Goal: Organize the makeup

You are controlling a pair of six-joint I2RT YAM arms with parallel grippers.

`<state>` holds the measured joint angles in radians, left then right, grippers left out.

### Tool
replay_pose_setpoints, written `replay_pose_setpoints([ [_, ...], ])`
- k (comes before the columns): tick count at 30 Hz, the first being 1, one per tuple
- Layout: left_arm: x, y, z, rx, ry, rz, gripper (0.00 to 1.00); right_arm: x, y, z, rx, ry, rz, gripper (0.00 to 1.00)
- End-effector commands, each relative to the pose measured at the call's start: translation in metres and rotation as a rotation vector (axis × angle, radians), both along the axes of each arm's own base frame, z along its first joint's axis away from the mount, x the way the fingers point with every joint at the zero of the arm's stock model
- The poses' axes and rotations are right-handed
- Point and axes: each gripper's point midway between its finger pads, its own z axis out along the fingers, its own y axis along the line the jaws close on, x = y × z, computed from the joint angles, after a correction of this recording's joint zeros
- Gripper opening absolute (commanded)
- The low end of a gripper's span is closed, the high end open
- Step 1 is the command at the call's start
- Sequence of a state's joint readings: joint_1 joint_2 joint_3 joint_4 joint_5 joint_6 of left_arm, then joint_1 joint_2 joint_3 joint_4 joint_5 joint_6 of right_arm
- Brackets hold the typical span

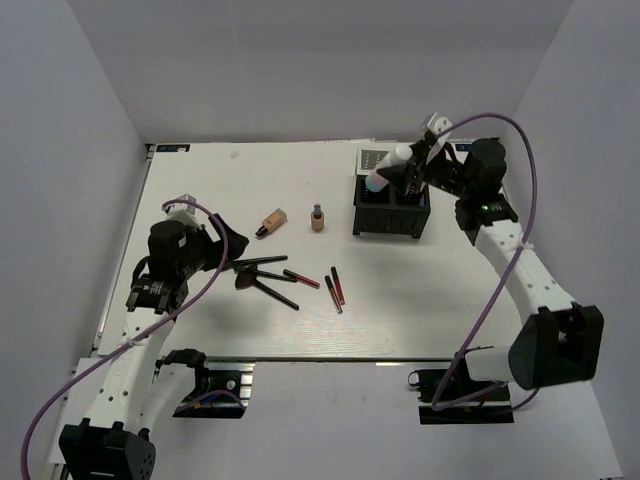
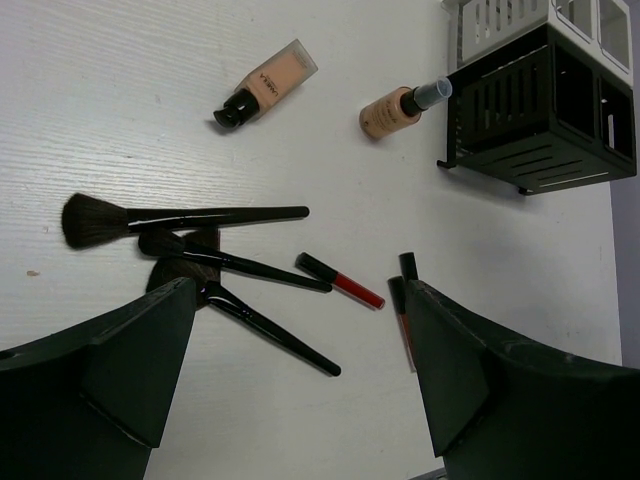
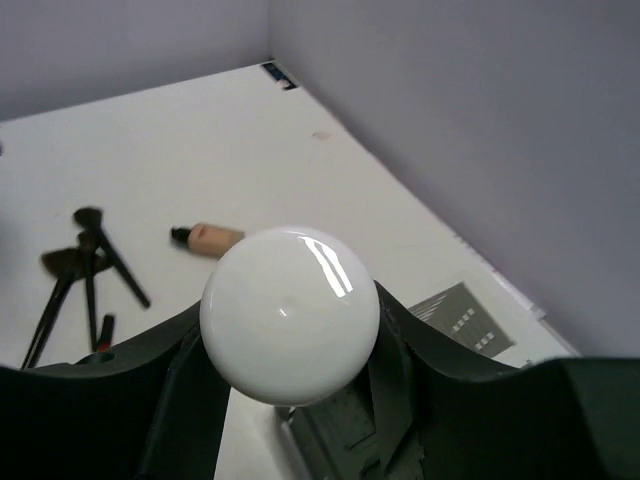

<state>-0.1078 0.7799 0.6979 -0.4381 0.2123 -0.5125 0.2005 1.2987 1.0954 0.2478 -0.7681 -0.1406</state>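
My right gripper (image 1: 408,163) is shut on the white bottle with the blue base (image 1: 389,168) and holds it tilted over the black two-compartment box (image 1: 392,207). In the right wrist view the bottle's round white end (image 3: 290,312) fills the space between the fingers. One tan bottle (image 1: 272,222) lies on the table and a second (image 1: 317,217) stands upright. Black brushes (image 1: 262,276) and thin red-black pencils (image 1: 335,288) lie at mid-table. My left gripper (image 1: 226,246) is open and empty, hovering just left of the brushes (image 2: 190,215), above the table.
A white slotted box stands behind the black one. Grey walls close in the table on the left, back and right. The table's front edge (image 1: 320,357) runs between the arm bases.
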Motion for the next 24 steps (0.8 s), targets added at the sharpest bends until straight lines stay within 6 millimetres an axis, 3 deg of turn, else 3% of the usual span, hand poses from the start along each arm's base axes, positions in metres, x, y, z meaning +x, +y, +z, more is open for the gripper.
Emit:
replay_pose_setpoints([
  [1, 0.004, -0.005, 0.012, -0.006, -0.042, -0.027, 0.95, 0.045, -0.001, 0.032, 0.095, -0.07, -0.117, 0.0],
  [6, 0.005, -0.005, 0.013, -0.008, -0.044, -0.026, 0.95, 0.108, 0.008, 0.039, 0.155, -0.122, -0.205, 0.0],
  [7, 0.005, -0.004, 0.012, -0.006, -0.042, -0.022, 0.95, 0.124, 0.008, 0.031, 0.157, -0.113, -0.237, 0.0],
  [8, 0.003, -0.003, 0.011, -0.005, -0.038, -0.017, 0.95, 0.133, 0.007, 0.044, 0.178, -0.154, -0.262, 0.0],
  [9, 0.003, -0.002, 0.012, -0.006, -0.043, -0.01, 0.95, 0.145, 0.009, 0.033, 0.163, -0.144, -0.269, 0.0],
  [10, 0.002, -0.002, 0.013, -0.006, -0.046, -0.01, 0.95, 0.145, 0.01, 0.043, 0.171, -0.164, -0.266, 0.0],
  [11, 0.001, -0.001, 0.013, -0.005, -0.046, -0.004, 0.95, 0.155, 0.013, 0.034, 0.155, -0.162, -0.271, 0.0],
  [12, 0.0, 0.0, 0.012, -0.003, -0.041, 0.001, 0.95, 0.161, 0.011, 0.043, 0.16, -0.186, -0.289, 0.0],
  [13, -0.001, 0.0, 0.012, -0.005, -0.043, 0.005, 0.95, 0.169, 0.012, 0.035, 0.151, -0.177, -0.296, 0.0],
  [17, -0.003, 0.002, 0.012, -0.018, -0.046, 0.023, 0.95, 0.188, 0.007, 0.023, 0.121, -0.167, -0.332, 0.0],
  [24, -0.004, 0.003, 0.01, -0.019, -0.035, 0.036, 0.95, 0.181, 0.003, -0.012, 0.07, -0.102, -0.34, 0.0],
])
